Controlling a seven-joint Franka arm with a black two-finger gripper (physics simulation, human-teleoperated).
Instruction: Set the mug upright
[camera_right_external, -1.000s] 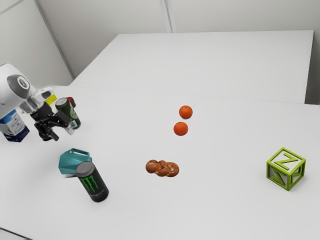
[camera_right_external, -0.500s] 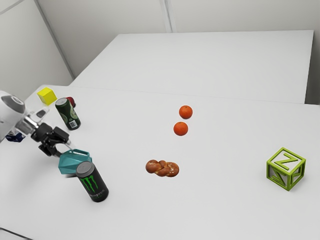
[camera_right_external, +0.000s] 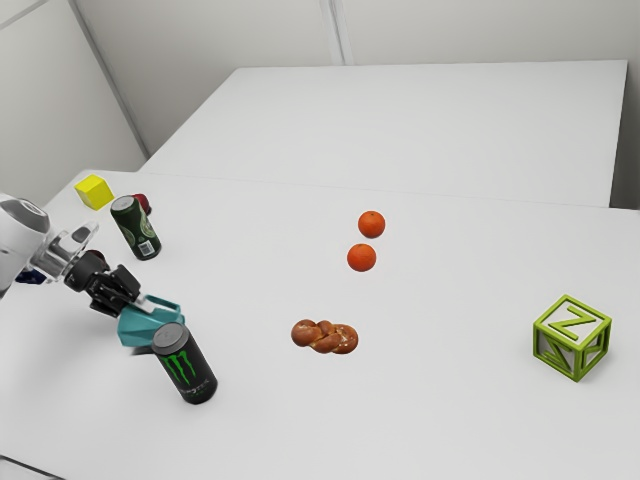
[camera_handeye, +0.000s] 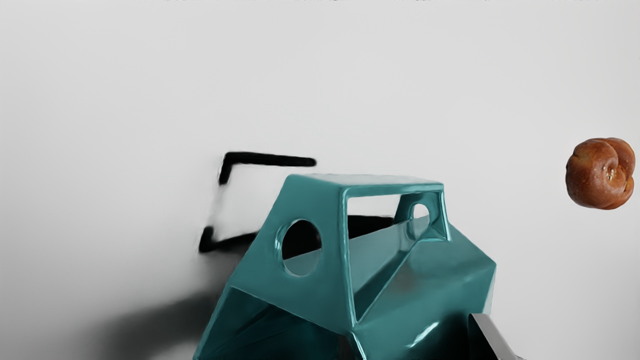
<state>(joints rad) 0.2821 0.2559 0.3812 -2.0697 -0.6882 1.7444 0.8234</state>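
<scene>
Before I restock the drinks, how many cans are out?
2: the black can beside the mug, the green can near the yellow block. The arm may hide more.

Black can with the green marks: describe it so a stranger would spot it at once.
Start on the white table, at the teal mug toward the exterior view's left. The black can is right beside it, on the camera's side. Green claw-like marks on its black side set it apart from the dark green can beyond the mug.
</scene>
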